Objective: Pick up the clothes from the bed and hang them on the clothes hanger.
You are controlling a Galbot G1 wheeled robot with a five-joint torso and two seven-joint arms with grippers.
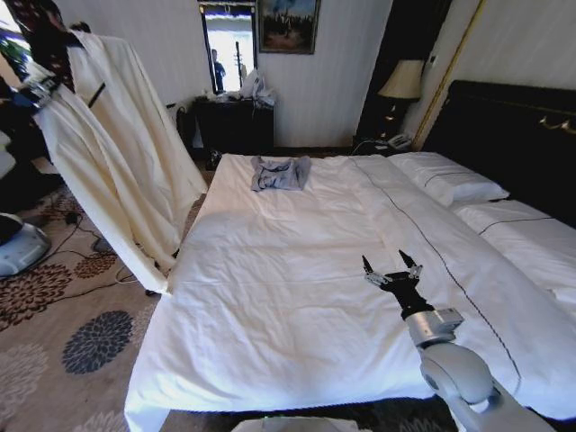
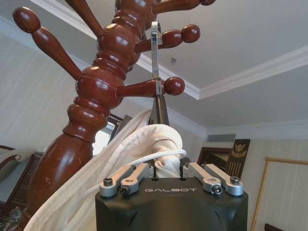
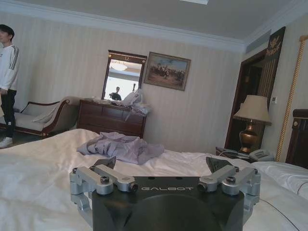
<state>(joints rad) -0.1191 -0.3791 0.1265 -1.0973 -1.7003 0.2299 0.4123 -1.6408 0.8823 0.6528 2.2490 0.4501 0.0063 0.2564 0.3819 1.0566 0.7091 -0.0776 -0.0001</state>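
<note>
The cream clothes [image 1: 117, 153] hang in long folds from the wooden post at the far left, off the bed [image 1: 297, 297]. In the left wrist view the fabric [image 2: 159, 139] bunches over the dark clothes hanger [image 2: 159, 111]. The hanger's silver hook [image 2: 155, 48] rises past the post's pegs. My left gripper [image 2: 166, 166] is shut on the bunched cloth just below the hanger; the same gripper [image 1: 40, 87] sits high beside the garment. Over the sheet, my right gripper [image 1: 391, 268] stands open and holds nothing; its jaws [image 3: 163, 166] are spread wide.
A grey-blue garment [image 1: 280, 172] lies crumpled near the bed's far edge. Reddish-brown wooden post [image 2: 96, 96] with knobbed pegs stands close to my left gripper. Pillows [image 1: 450, 180] and dark headboard [image 1: 513, 135] lie at right. Patterned carpet with cables [image 1: 81, 270] runs beside the bed.
</note>
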